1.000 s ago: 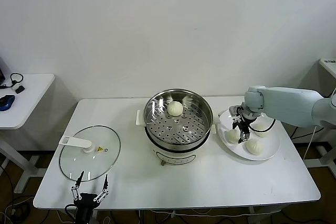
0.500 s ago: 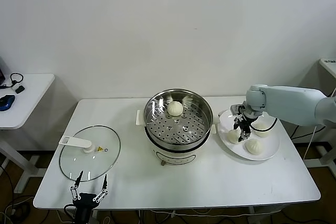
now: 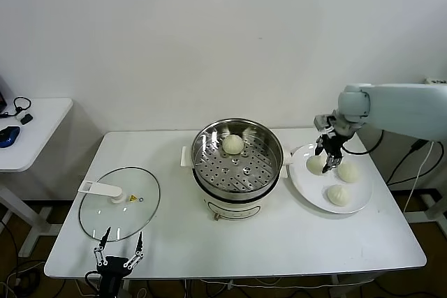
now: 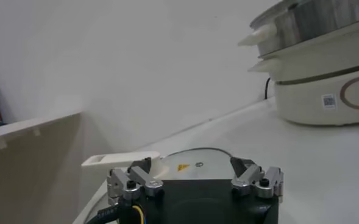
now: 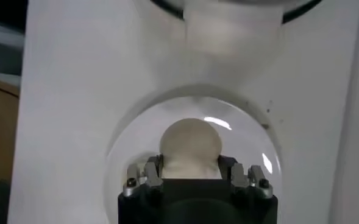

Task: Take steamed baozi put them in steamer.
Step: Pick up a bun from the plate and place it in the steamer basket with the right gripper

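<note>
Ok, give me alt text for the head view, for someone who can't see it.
The right hand holds a steamed baozi just above a white plate carrying two more; a fourth sits in the steel steamer mid-table. The left hand rests open beside the glass lid.

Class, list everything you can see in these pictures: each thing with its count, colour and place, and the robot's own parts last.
steamed baozi: four, cream-white; one in the steamer, one held above the plate, two on the plate.
steamer: one, shiny steel with white base; table centre.
plate: one, white; right of the steamer.
glass lid: one, clear with white handle; table's left.
table: one, white.
side table: one, white; far left.
right gripper: shut on a baozi, above the plate.
left gripper: open, at the table's near edge by the lid.
</note>
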`<state>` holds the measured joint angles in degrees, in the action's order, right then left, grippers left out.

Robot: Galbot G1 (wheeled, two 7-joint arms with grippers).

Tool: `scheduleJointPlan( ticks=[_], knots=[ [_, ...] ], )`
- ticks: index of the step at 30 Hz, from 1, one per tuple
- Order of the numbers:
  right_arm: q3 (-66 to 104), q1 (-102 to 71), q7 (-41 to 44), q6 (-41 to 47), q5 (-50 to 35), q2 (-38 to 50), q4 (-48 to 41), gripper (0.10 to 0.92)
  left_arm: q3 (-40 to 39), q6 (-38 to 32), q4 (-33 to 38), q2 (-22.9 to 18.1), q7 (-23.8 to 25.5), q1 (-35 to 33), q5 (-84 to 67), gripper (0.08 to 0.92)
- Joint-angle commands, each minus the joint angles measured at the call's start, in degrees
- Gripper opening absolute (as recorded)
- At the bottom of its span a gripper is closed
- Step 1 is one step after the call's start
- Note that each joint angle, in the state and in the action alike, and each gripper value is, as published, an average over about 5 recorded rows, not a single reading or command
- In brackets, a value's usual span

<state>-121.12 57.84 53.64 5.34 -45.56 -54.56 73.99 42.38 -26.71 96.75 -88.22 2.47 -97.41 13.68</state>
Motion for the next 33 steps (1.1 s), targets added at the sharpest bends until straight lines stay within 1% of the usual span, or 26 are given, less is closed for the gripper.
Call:
scheduleJointPlan(
  ticks=[1,6,13,23,33],
  knots=[
    [-5.71,16.55,1.31,0.4,-8.64,-1.62,10.41,0.611,-0.12,0.19,0.51,0.04,0.05,-0.63,-0.15,0.823],
    [-2.53,18.53,1.17,1.51,-12.59,-5.04,12.15,0.611,-0.38,0.22,0.58,0.04,0.08,-0.74,-0.15,0.823],
    [4.79,15.13,-1.68,4.52,-15.79,-12.17,11.14,0.611,-0.57,0.39,0.81,0.12,0.16,-0.66,-0.13,0.823],
    [13.51,0.49,-6.62,8.5,-15.59,-22.01,1.99,0.613,-0.27,1.11,1.14,0.19,0.4,-0.28,-0.59,0.823],
    [16.44,-8.42,-8.42,10.1,-13.99,-26.48,-3.55,0.614,-0.06,1.24,0.91,0.06,0.54,-0.08,-0.67,0.823]
  ],
)
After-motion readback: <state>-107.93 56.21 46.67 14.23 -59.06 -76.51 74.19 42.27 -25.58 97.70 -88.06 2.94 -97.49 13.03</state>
